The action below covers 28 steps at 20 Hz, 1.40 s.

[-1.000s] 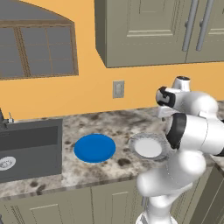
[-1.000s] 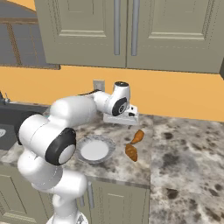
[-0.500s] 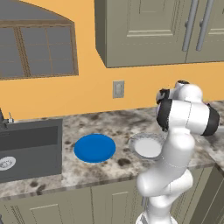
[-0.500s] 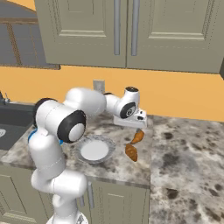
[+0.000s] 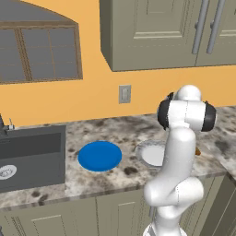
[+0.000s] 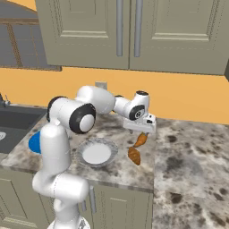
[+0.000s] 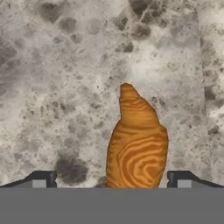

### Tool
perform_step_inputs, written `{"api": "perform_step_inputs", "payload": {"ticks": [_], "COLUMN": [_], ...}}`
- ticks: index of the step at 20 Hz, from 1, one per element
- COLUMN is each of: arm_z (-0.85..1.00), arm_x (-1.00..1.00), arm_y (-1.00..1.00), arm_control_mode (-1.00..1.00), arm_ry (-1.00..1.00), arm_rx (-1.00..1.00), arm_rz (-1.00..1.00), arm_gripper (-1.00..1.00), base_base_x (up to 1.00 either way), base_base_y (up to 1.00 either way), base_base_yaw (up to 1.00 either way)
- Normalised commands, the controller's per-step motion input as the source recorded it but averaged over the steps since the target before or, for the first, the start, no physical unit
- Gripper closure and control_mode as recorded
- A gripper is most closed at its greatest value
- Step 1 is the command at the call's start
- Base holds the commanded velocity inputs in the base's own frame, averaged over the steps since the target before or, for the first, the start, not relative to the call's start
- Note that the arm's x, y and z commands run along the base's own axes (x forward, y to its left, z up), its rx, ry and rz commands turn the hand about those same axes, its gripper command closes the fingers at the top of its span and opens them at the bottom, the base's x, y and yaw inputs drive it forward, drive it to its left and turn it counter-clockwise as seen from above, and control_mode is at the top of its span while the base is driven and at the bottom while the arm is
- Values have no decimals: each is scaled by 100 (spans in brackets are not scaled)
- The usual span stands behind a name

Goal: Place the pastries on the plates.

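Two golden-brown pastries lie on the speckled counter to the right of the white plate (image 6: 96, 153). My gripper (image 6: 140, 131) hangs open just above the farther pastry (image 6: 141, 140); the nearer pastry (image 6: 133, 156) lies close to the counter's front edge. In the hand view the farther pastry (image 7: 138, 144) sits between my spread fingertips (image 7: 43, 179), with its tapered end pointing away, and nothing is gripped. The blue plate (image 5: 99, 156) lies left of the white plate (image 5: 148, 153), and both are bare. In the left base view my own arm hides the gripper, and a sliver of pastry (image 5: 198, 151) peeks out beside it.
A dark sink (image 5: 27, 156) is set into the counter at the far left. Wall cabinets (image 6: 129, 31) hang overhead, and an outlet (image 5: 124, 93) sits on the orange wall. The counter (image 6: 192, 156) carries on to the right of the pastries.
My arm has reached out to the right and come down over the farther pastry. The gripper has stayed open. Plates and pastries have not moved.
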Motion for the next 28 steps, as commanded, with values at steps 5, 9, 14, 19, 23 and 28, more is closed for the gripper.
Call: {"api": "perform_step_inputs", "payload": {"ticks": [5,9,14,19,23,28], "arm_z": [-32,-39,-28,-27,2,38], "arm_x": [1,1,0,0,3,7], "arm_y": [-20,-8,0,1,22,39], "arm_control_mode": [-100,-100,-100,-100,-100,-100], "arm_ry": [2,6,4,1,-1,3], "arm_rx": [0,0,0,3,3,0], "arm_rz": [0,0,0,0,0,0], "arm_gripper": [-100,-100,-100,100,100,100], "base_base_x": [0,0,0,0,0,0], "base_base_y": [0,0,0,0,0,0], "base_base_yaw": [0,0,0,0,0,0]}}
